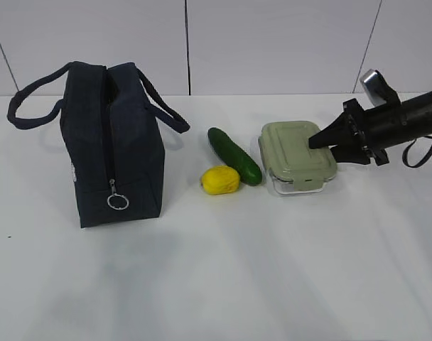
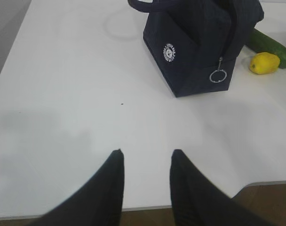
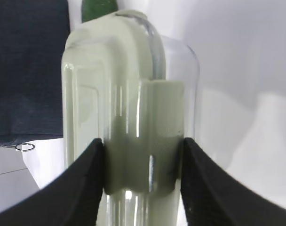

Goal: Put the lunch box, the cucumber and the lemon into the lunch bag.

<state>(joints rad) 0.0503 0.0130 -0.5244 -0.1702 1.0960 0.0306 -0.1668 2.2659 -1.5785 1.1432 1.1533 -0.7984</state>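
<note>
The lunch box (image 1: 295, 153), clear glass with a sage-green lid, lies right of centre on the table. My right gripper (image 1: 320, 141) reaches in from the right, and in the right wrist view (image 3: 142, 141) its jaws press both sides of the lid clip of the lunch box (image 3: 115, 70). The cucumber (image 1: 234, 155) lies left of the box, with the lemon (image 1: 220, 180) touching its front side. The navy lunch bag (image 1: 116, 142) stands at the left with its top open. My left gripper (image 2: 145, 153) is open and empty above bare table, well short of the bag (image 2: 199, 42).
The bag's zipper ring pull (image 1: 117, 202) hangs at its front end. The table's near edge (image 2: 256, 182) runs just below my left gripper. A white panelled wall stands behind the table. The lemon (image 2: 264, 63) and cucumber (image 2: 270, 44) also show in the left wrist view.
</note>
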